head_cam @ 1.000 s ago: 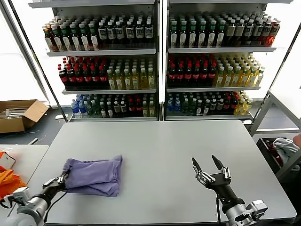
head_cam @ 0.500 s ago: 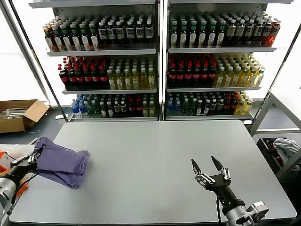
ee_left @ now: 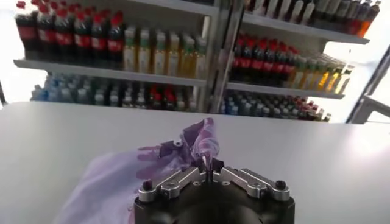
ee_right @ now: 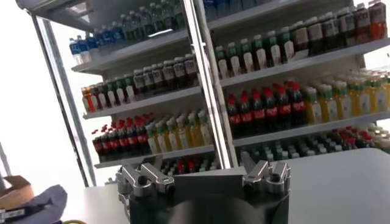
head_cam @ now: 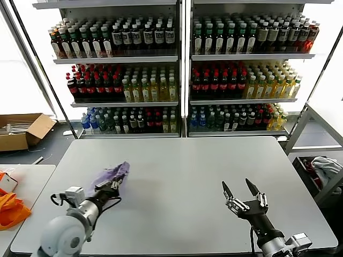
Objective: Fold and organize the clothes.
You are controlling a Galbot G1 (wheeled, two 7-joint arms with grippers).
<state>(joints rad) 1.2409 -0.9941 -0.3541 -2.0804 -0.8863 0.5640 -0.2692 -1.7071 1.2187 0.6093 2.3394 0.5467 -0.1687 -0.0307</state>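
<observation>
The clothes are one lavender T-shirt (head_cam: pixel 117 173), bunched up over the left-middle of the grey table (head_cam: pixel 182 171). My left gripper (head_cam: pixel 110 187) is shut on a fold of it. In the left wrist view the shirt (ee_left: pixel 116 179) spreads out past the pinched jaws of the left gripper (ee_left: pixel 207 165), with a crumpled peak standing up just beyond the tips. My right gripper (head_cam: pixel 240 191) stands open over the front right of the table, nothing between its fingers. In the right wrist view the right gripper (ee_right: pixel 207 172) is open towards the shelves, and the shirt (ee_right: pixel 46 204) shows far off.
Shelves of bottles (head_cam: pixel 182 69) stand behind the table. A cardboard box (head_cam: pixel 21 131) lies on the floor at far left. Orange fabric (head_cam: pixel 10 209) lies by a side table (head_cam: pixel 32 176) at left. A bin with a white cloth bundle (head_cam: pixel 324 167) stands at right.
The left arm swung the shirt out to the table's left edge, then back in over the left-middle; the shirt is now more bunched. The right gripper stayed almost still.
</observation>
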